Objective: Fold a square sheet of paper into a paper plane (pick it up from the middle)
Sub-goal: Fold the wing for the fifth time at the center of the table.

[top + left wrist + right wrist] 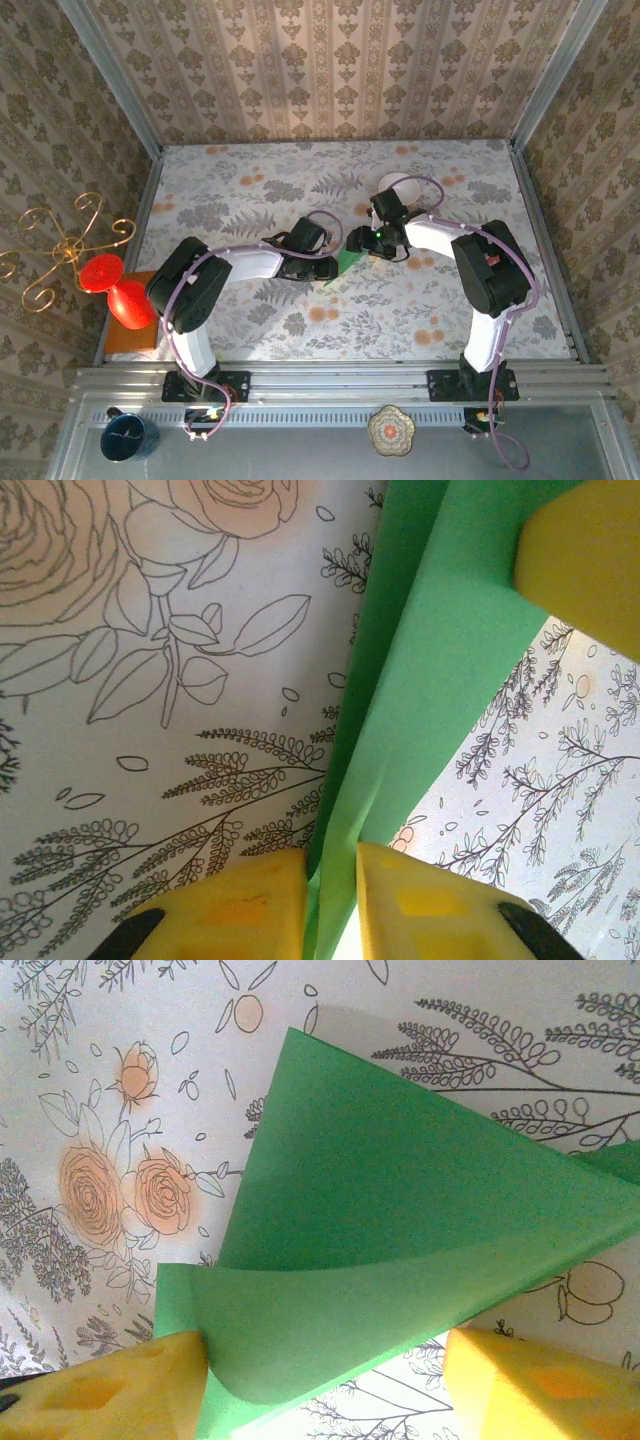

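The square sheet of paper (pixel 348 262) is bright green, partly folded into a tapering wedge, and sits mid-table between the two grippers. In the left wrist view the folded paper (pixel 440 660) rises in a narrow ridge, and my left gripper (pixel 332 855) is shut on its near end, pads pressed on both sides. A yellow finger of the right gripper (pixel 585 560) rests on the paper's far part. In the right wrist view a flap of the paper (pixel 400 1210) curls up between my right gripper's (pixel 325 1345) wide-apart pads; the left pad (pixel 110 1385) touches the flap's edge. It stands open.
A white bowl (pixel 400 185) sits behind the right arm. On the table's front-left corner is a red stand (pixel 120 295) on an orange board (pixel 130 338), and off the left edge is a gold wire holder (pixel 60 250). Metal rails and patterned walls frame the floral tabletop (pixel 250 190).
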